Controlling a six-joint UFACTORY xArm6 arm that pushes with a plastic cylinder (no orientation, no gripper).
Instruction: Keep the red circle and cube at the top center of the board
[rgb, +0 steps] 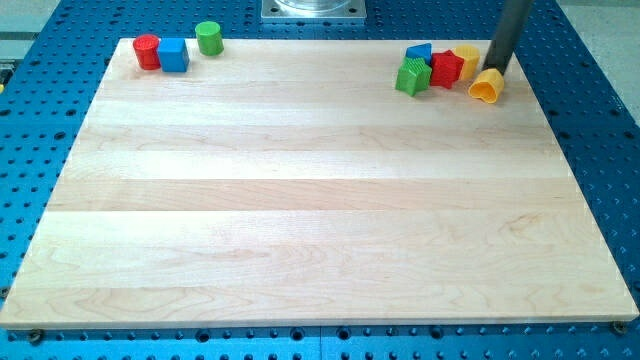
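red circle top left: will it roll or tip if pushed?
The red circle stands on a flat end, squat, so it probably slides rather than rolls or tips. It touches the blue cube, so a rightward push likely moves both. My tip sits far right, beside the yellow block.

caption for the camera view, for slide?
My tip beside yellow block at top right; red circle and blue cube sit top left.

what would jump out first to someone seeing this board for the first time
Two bright clusters sit at the board's top corners: red circle, blue cube and green cylinder at the view's top left, and a mixed heap at top right. There my tip stands against a yellow block.
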